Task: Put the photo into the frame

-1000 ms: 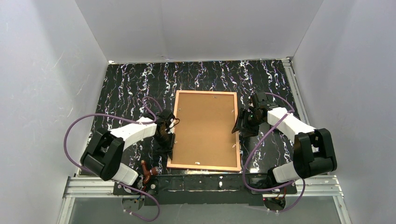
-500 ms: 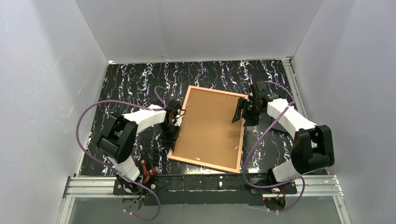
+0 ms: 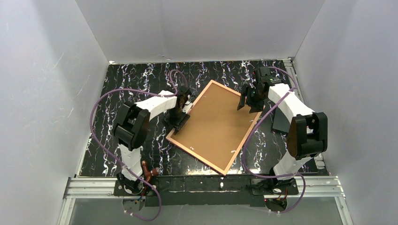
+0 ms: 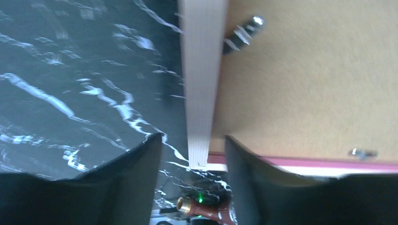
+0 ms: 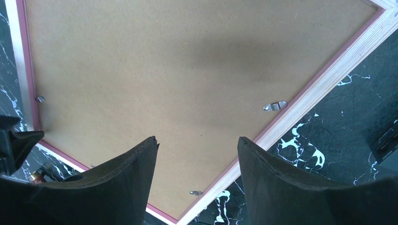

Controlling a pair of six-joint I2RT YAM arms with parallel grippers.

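Observation:
The frame (image 3: 195,155) lies back up on the black marbled table, turned diagonally. The brown backing board (image 3: 215,125) fills it. The photo is not in view. My left gripper (image 3: 180,121) is open at the frame's left edge. In the left wrist view its fingers (image 4: 141,159) straddle the pale rim (image 4: 202,93) near a corner, one finger over the board (image 4: 305,84). My right gripper (image 3: 247,104) is open over the frame's far right edge. In the right wrist view the gripper (image 5: 197,140) hangs above the board (image 5: 187,70) and the rim (image 5: 319,93).
Small metal tabs (image 5: 275,106) hold the board in along the rim. A dark flat piece (image 3: 281,123) lies at the right side of the table. A red-brown tool with a brass tip (image 3: 148,171) sits at the near edge. White walls enclose the table.
The frame has turned clockwise from square to diagonal. Both arms swung away from me along with its edges.

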